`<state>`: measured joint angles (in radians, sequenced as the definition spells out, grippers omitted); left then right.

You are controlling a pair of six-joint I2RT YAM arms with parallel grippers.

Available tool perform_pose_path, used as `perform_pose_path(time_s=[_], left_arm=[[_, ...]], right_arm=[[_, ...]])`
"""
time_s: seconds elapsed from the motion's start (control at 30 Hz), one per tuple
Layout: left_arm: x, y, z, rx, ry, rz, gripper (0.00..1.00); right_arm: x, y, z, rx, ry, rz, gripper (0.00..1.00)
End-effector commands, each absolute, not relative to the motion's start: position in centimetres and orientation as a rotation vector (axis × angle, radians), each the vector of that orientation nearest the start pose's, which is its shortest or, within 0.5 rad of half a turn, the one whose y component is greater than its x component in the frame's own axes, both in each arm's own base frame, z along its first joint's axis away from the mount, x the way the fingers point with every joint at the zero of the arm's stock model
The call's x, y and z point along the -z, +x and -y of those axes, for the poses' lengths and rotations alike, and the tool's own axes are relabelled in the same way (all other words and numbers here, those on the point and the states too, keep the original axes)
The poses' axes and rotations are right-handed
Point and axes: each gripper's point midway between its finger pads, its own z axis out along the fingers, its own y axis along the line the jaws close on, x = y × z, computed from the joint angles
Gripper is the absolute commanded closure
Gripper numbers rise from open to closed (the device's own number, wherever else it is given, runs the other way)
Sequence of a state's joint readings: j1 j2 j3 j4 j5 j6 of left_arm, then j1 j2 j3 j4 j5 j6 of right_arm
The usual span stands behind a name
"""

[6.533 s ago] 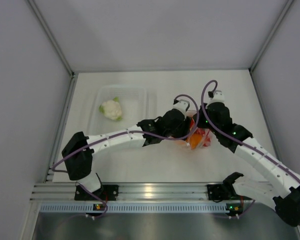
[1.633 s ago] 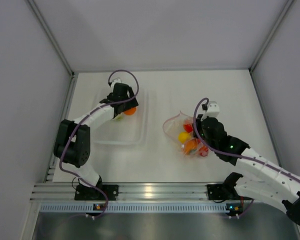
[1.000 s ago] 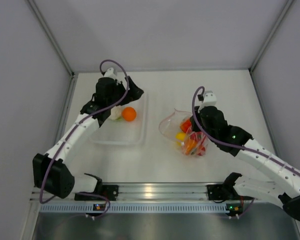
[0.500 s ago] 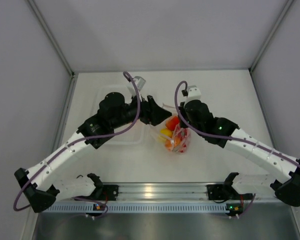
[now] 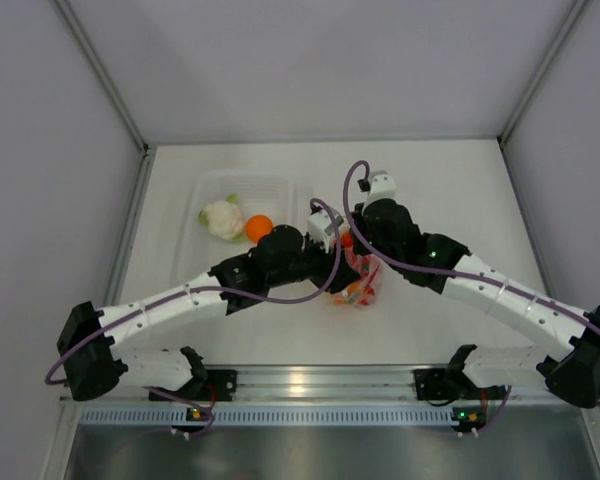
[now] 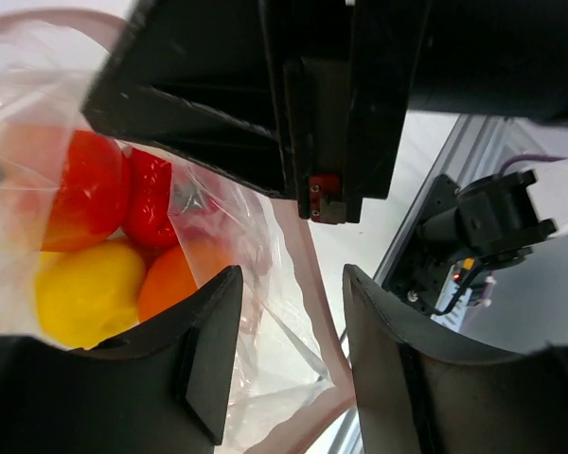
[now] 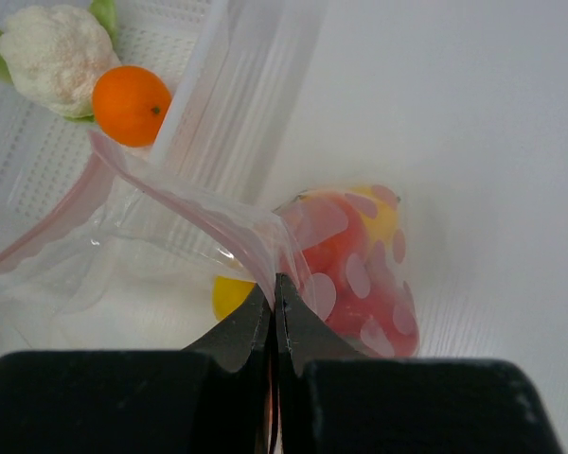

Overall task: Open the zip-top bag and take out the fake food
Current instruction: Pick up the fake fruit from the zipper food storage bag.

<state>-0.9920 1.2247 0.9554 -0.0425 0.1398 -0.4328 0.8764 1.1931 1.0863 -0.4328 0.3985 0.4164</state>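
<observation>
We are looking into a robotics lab cell: a flat white table (image 5: 450, 180) shut in on three sides by plain grey panels (image 5: 310, 60). Along the table's near edge runs a slotted metal rail (image 5: 300, 382), and two white-and-black robot arms (image 5: 160, 305) trailing purple cables (image 5: 352, 190) stand mounted on it.

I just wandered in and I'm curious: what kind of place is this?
Likely a robot test booth, not a kitchen: two arms bolted to a rail at a white table, bare grey walls around it, and fake food in a bag and a tray.
</observation>
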Motion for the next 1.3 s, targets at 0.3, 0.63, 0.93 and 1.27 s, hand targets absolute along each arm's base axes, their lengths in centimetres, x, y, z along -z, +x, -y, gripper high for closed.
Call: perform_pose_path(time_s=[0.3,0.63,0.93,1.27], left_arm=[[-21.8,22.0,36.4,0.849,0.515,-1.877,0.52],[-24.8,23.5,33.4,0.826,0.244,-1.827,0.52],[-28.2,21.9,34.9,0.950,0.349,-1.756,0.34],[-26.5,24.7,35.8,0.793,0.352,-1.811,0.53]], right_arm=[[-24.1,26.6,-22.4,-0.397,-0.177,-2.021,1.00],[-23.9,25.3,-21.5,-0.400,-0.246,-2.012,1.00],[-22.5,25.3,-21.1,-0.361,-0.258,-2.044,1.00],[-23.8,25.0,-20.7,-0.399,-0.215,-1.994,1.00]])
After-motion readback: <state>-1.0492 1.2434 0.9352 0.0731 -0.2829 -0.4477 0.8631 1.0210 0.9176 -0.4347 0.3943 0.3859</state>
